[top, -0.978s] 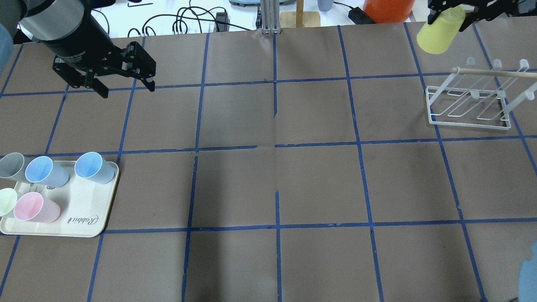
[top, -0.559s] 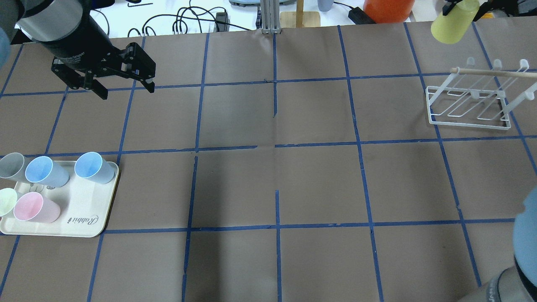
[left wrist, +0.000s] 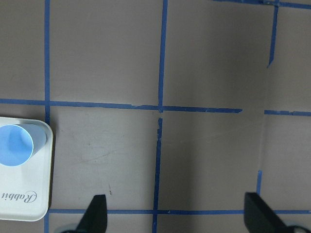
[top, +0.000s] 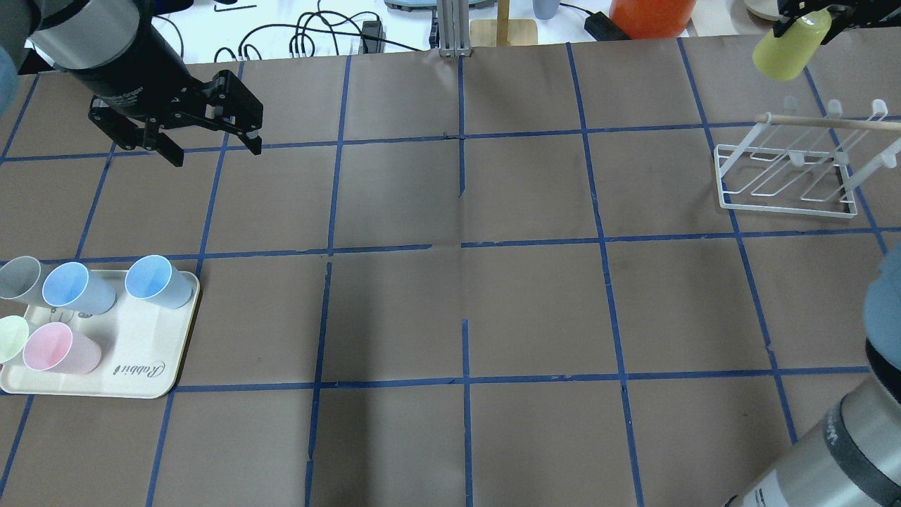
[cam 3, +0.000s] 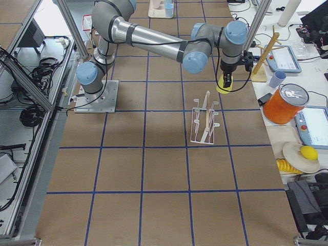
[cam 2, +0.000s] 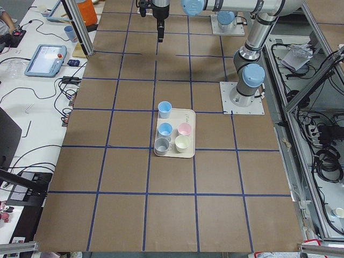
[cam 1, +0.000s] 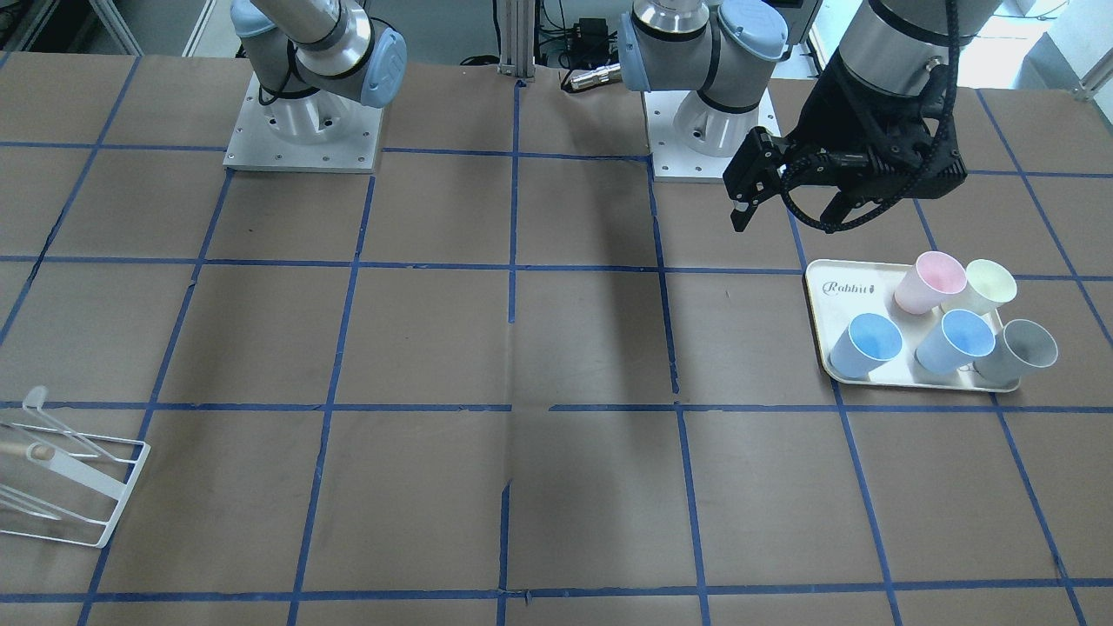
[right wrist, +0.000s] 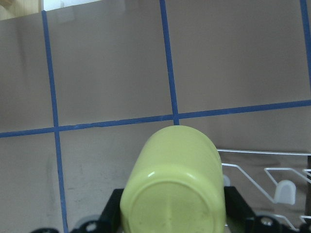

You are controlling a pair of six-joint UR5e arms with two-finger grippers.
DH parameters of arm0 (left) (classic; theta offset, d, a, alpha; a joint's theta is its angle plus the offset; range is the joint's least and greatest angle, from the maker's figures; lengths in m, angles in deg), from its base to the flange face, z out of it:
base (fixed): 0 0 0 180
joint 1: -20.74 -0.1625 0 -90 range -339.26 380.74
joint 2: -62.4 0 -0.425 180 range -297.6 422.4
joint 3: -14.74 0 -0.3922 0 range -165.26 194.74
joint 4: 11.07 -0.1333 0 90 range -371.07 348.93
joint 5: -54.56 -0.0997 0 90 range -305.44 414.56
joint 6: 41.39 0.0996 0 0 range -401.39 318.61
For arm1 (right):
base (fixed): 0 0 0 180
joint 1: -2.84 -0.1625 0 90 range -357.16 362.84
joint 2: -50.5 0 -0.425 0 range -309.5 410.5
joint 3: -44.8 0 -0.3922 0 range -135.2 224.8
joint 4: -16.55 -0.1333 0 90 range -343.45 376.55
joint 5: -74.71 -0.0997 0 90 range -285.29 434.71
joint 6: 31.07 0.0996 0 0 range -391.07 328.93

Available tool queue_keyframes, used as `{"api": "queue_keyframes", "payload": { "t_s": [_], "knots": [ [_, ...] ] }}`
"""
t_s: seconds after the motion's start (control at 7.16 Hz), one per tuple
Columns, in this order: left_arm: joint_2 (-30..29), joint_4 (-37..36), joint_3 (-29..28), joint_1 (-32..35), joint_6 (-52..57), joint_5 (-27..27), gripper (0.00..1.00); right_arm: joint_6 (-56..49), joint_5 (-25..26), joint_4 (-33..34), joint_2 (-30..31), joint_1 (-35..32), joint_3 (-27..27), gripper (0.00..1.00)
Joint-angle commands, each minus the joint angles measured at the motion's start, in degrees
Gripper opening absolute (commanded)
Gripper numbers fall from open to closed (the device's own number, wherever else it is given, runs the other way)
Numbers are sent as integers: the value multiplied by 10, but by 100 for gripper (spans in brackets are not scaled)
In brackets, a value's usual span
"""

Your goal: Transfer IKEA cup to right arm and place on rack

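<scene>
Lemon-yellow tapered plastic IKEA cup (top: 785,56) clamped in my right jaws, left jaws apart; placing step, next probably lowering onto white wire rack (top: 788,209).

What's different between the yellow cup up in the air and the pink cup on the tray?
The yellow cup is bright lemon; the pink cup is pale rose. The yellow cup hangs in the air, gripped by the right hand near the rack, while the pink cup stands on the tray. The yellow cup tilts mouth-down; the pink cup sits upright, mouth up. Both are tapered, handle-less cups, seemingly the same size.
</scene>
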Motion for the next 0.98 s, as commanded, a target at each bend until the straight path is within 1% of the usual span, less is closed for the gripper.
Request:
{"api": "queue_keyframes", "payload": {
  "t_s": [0.0,0.56,0.84],
  "knots": [
    [1,-3,0,1,0,0,100,-38,5,1,-21,12,7,2],
    [0,-4,0,0,0,1,100,-40,8,14,-43,12,5,2],
    [1,-5,0,1,0,0,100,-40,21,14,-45,12,1,1]
  ]
}}
